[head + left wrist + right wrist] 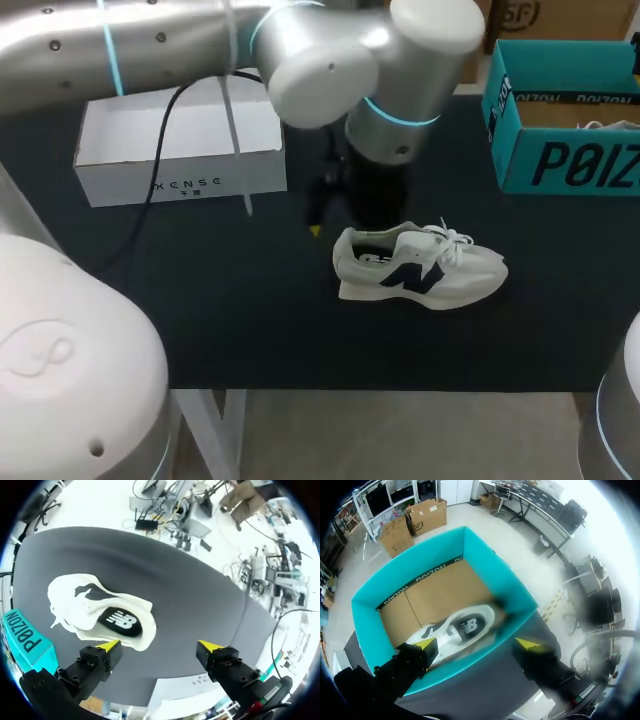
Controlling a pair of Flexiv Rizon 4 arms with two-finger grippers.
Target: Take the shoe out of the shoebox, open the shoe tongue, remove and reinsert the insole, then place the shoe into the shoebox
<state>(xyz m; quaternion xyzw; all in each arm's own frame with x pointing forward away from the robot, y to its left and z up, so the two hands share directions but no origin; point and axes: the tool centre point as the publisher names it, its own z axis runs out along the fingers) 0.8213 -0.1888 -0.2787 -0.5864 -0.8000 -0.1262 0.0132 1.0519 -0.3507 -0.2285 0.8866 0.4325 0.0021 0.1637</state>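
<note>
My left claw (160, 645) hangs released over the tabletop (190, 595), the shoe (90, 610) lying just ahead of one fingertip (110, 645); my right claw (477, 642), also released, hovers above the shoebox (500, 570), a second shoe (460, 630) inside

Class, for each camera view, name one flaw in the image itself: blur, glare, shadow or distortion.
Head view: the left arm gleams with highlights and blocks the table behind the shoe. Left wrist view: the table's straight edge bows into a curve. Right wrist view: the second shoe in the shoebox is smeared.
</note>
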